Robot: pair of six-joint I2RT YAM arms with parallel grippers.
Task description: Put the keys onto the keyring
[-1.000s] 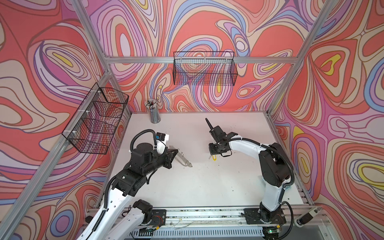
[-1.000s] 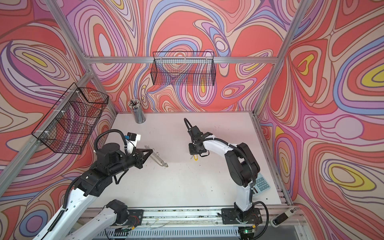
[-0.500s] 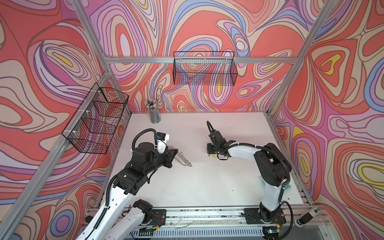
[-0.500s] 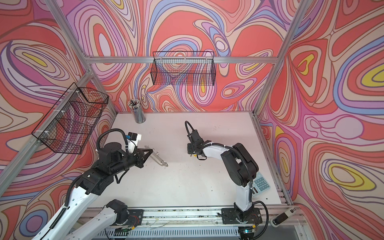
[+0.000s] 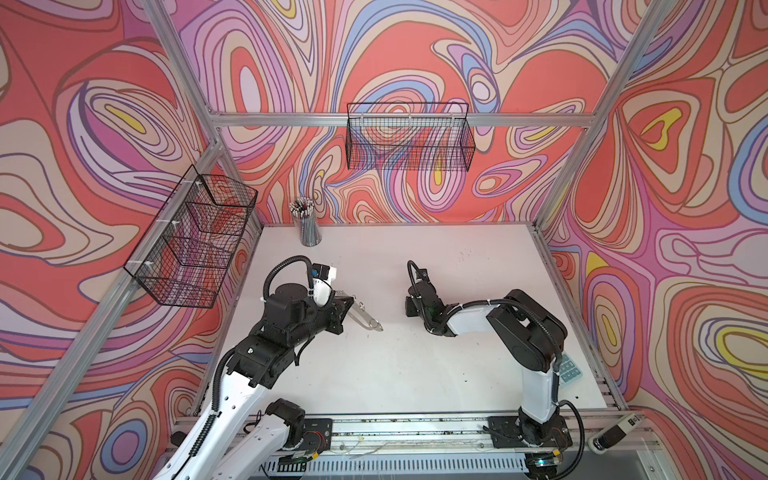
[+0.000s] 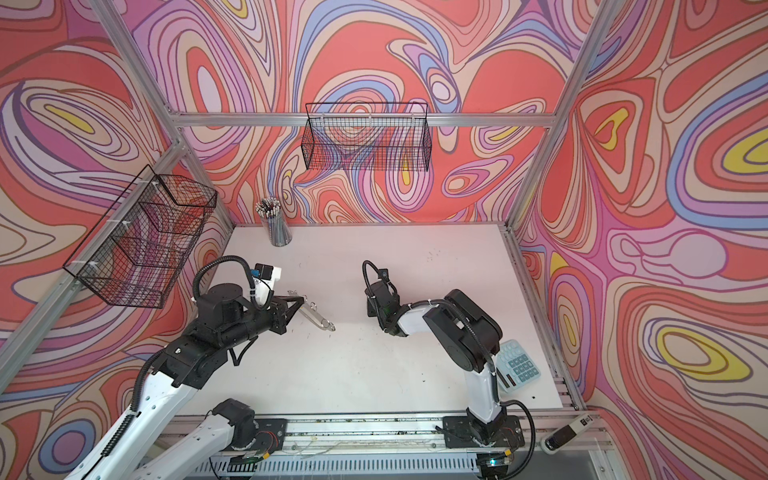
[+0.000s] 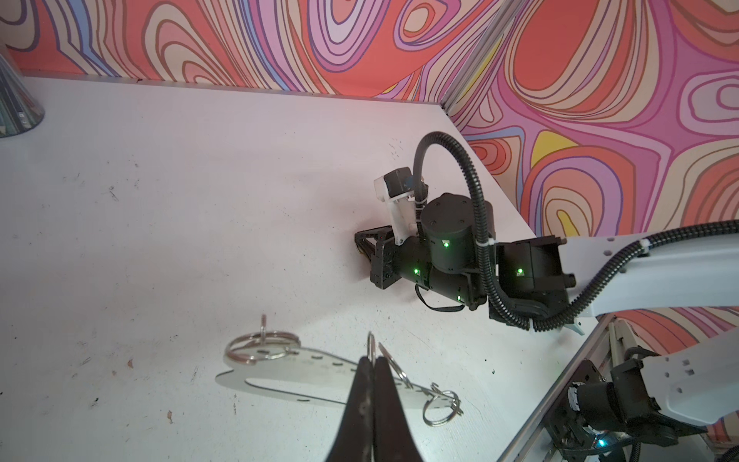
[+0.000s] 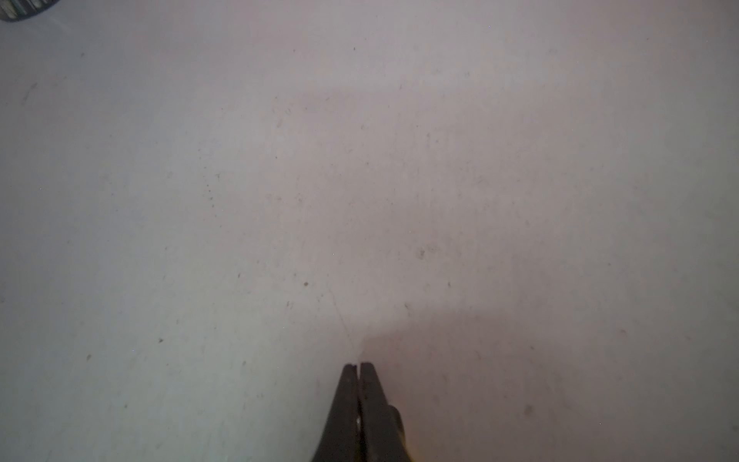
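Observation:
The keyring, a flat silvery plate with wire rings along one edge, hangs tilted well above the white table; it also shows in both top views. My left gripper is shut on one of its rings. My right gripper lies low over the table right of the middle, shut. A small glint sits between its fingers and a yellowish edge shows beside one finger, so it seems to hold a key by its tag. Otherwise the keys are hidden.
A cup of pencils stands at the back left. Wire baskets hang on the back wall and the left wall. A pale blue calculator lies by the right arm's base. The arms' rail runs along the front.
My right gripper swung left and tipped down flat near the table; the yellow tag seen under it a second ago no longer shows from above. The left arm and keyring stayed put.

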